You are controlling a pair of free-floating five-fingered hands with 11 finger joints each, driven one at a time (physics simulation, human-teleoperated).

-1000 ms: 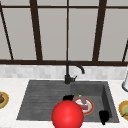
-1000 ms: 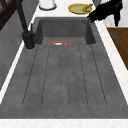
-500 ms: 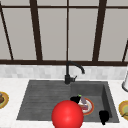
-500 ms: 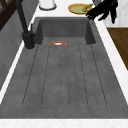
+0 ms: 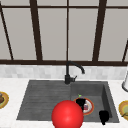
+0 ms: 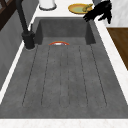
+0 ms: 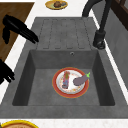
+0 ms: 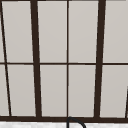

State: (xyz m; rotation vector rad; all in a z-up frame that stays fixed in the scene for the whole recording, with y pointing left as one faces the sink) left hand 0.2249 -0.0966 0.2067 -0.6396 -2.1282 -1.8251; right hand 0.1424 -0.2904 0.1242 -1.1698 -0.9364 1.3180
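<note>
Two hands of yours: left hand [image 7: 20,30] with fingers straight, in the air by the sink's front edge; right hand [image 7: 5,72] cut off, fingers unreadable.

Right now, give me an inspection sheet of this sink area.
Surface: grey sink in a white counter; ribbed drainboard left, basin right.
Job's things: red-rimmed plate on the basin floor, eggplant on it.
Clutter: left yellow plate, right yellow plate, white container, red ball low in the front view.
Hands: left hand in the air by the sink's front edge, fingers straight, holding nothing; right hand beside it.
Cables: nothing seen.
Surroundings: black faucet, window behind.
</note>
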